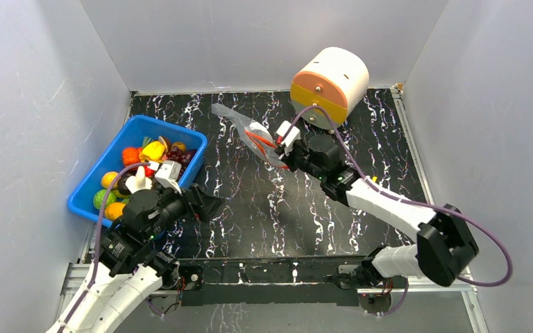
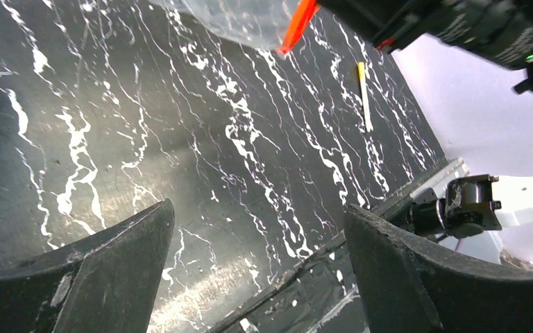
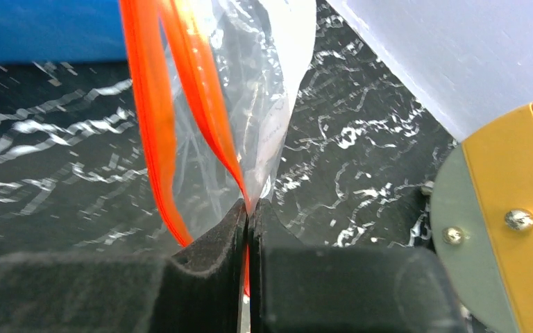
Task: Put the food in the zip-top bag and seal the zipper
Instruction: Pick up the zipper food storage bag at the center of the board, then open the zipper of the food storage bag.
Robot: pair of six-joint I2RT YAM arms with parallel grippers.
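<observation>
The clear zip-top bag (image 1: 239, 123) hangs crinkled above the black marbled table, back centre. Its mouth gapes, and the orange-red zipper (image 3: 149, 118) shows as two separated strips. My right gripper (image 3: 250, 211) is shut on one lip of the mouth, with the strip pinched between the pads; in the top view the right gripper (image 1: 282, 143) is at the bag's near end. The food (image 1: 149, 154) is piled in the blue bin. My left gripper (image 2: 260, 225) hangs open over bare table beside the bin, nothing between its fingers; in its view the bag's corner (image 2: 243, 17) is far ahead.
The blue bin (image 1: 83, 205) stands at the left against the wall. A cream, orange and yellow drum (image 1: 330, 83) lies at the back, just right of the bag. A thin yellow stick (image 2: 365, 97) lies on the table near the right arm. Grey walls enclose three sides.
</observation>
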